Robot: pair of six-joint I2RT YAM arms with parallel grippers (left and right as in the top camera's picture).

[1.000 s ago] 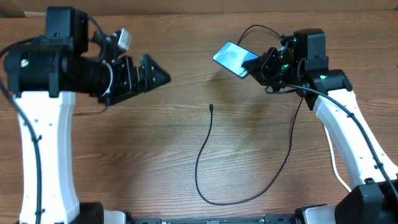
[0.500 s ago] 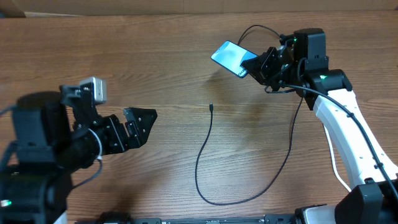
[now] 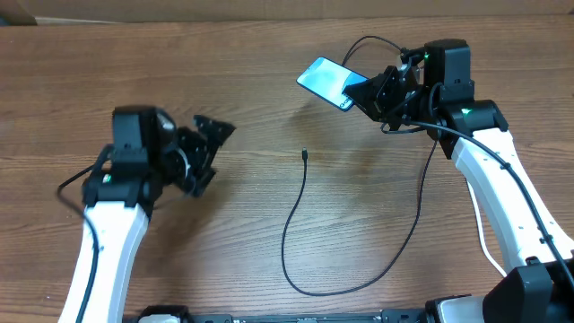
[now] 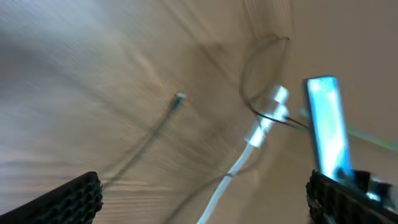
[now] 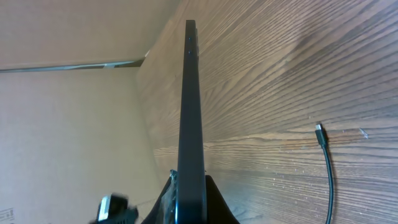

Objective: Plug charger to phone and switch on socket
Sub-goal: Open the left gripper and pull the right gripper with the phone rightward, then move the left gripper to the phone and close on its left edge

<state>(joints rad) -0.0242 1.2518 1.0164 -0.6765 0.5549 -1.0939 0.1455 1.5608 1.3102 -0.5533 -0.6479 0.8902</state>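
Note:
My right gripper (image 3: 360,93) is shut on the phone (image 3: 321,81) and holds it tilted in the air over the back right of the table, lit blue screen up. In the right wrist view the phone (image 5: 188,106) stands edge-on between the fingers (image 5: 214,202). The charger's black cable (image 3: 289,235) lies loose on the wood, its connector tip (image 3: 305,153) free at the table's middle and also seen from the right wrist (image 5: 319,129). My left gripper (image 3: 207,154) is open and empty, left of the tip, well apart from it. The left wrist view is blurred, with the tip (image 4: 178,98) and the phone (image 4: 326,124) ahead. The socket is out of view.
The cable (image 3: 420,211) runs in a wide loop toward the front edge (image 3: 309,292) and climbs back under the right arm. A cardboard wall (image 5: 74,106) lines the table's far edge. A blurred white strip (image 4: 249,146) crosses the left wrist view.
My left arm has swung from the back left down toward the front and now sits at left middle, open, pointing at the cable. The held phone has drifted slightly left.

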